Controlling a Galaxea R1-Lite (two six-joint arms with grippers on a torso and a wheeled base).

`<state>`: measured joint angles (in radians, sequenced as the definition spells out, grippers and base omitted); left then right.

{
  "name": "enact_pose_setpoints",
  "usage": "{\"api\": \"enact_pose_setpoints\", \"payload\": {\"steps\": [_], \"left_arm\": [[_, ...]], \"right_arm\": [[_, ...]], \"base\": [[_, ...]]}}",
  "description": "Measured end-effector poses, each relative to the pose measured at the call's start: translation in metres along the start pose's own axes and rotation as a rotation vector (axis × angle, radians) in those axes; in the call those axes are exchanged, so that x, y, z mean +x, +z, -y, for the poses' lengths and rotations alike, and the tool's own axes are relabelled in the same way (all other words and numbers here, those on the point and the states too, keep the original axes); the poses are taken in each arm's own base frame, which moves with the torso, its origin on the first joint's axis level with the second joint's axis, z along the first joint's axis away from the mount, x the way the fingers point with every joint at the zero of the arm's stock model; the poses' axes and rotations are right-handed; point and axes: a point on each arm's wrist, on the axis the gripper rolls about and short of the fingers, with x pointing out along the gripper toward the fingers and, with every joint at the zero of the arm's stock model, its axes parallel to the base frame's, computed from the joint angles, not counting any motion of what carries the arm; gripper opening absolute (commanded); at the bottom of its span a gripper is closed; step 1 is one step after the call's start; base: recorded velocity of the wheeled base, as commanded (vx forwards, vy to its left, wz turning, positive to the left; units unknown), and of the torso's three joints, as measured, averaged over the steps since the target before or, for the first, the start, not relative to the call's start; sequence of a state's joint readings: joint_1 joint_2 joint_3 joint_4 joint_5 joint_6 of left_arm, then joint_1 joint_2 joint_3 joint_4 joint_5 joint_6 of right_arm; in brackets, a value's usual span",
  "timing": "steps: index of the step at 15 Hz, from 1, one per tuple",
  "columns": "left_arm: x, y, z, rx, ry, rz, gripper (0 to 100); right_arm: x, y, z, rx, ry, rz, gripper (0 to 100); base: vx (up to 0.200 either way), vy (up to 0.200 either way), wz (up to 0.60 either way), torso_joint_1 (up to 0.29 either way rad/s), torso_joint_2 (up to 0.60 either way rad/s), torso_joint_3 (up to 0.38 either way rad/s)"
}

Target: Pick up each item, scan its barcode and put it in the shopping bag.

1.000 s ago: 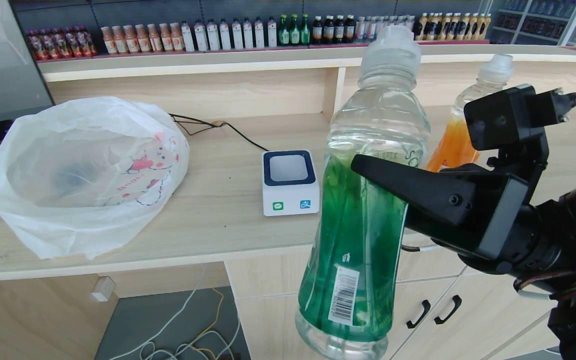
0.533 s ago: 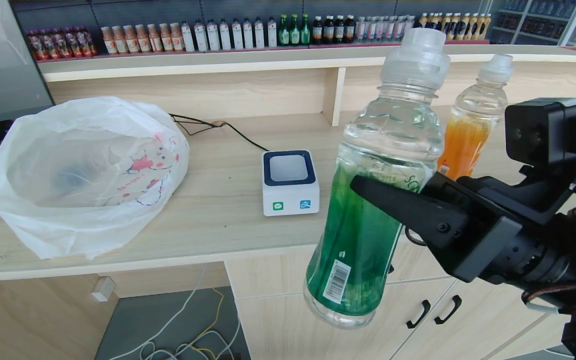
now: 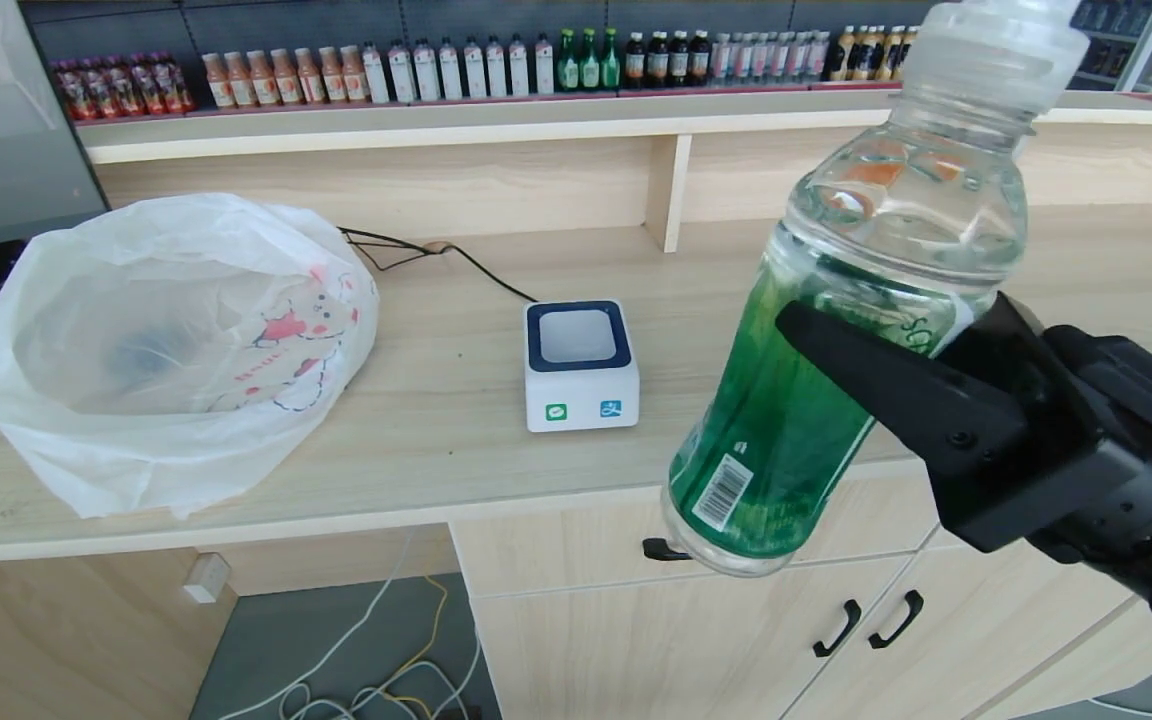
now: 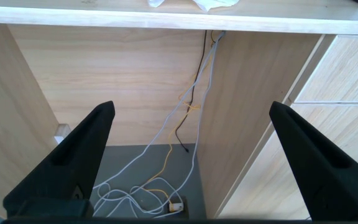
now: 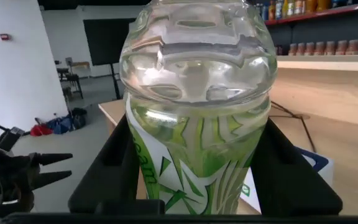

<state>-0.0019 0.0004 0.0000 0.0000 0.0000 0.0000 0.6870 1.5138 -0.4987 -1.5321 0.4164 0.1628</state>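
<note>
**Right end effector (image 3: 861, 335) clamped on green bottle (image 3: 816, 420), scan pending**

Worktop (image 3: 416, 440): light wood. Its front edge runs just behind the bottle's base.
Shopping bag (image 3: 166, 350): mouth open, at the robot's left, well apart from the bottle.
Bottle: held in the air, tilted, cap up and to the right. Grip is on the labelled waist. Judged nearly full, so heavy, with smooth walls. The waist hold suits it, but it may slip if tilted further.
Scanner (image 3: 579, 365): window up, open room above.
Barcode (image 3: 723, 492): near the base, facing the head camera.
Left end effector (image 4: 191, 112): fingers apart, below the worktop.
</note>
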Motion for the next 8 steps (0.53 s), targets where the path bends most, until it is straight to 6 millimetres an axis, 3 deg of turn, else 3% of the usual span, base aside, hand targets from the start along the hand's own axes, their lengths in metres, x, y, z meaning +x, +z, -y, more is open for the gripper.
{"api": "enact_pose_setpoints", "payload": {"steps": [4, 8], "left_arm": [[0.000, 0.000, 0.000, 0.000, 0.001, 0.000, 100], [0.000, 0.000, 0.000, 0.000, 0.001, 0.000, 100]], "right_arm": [[-0.010, 0.008, -0.003, -0.106, -0.149, -0.141, 0], [-0.018, 0.026, -0.002, -0.310, -0.464, -0.140, 0]], "base": [[0.000, 0.000, 0.00, 0.000, 0.00, 0.000], [0.000, 0.000, 0.00, 0.000, 0.00, 0.000]]}}
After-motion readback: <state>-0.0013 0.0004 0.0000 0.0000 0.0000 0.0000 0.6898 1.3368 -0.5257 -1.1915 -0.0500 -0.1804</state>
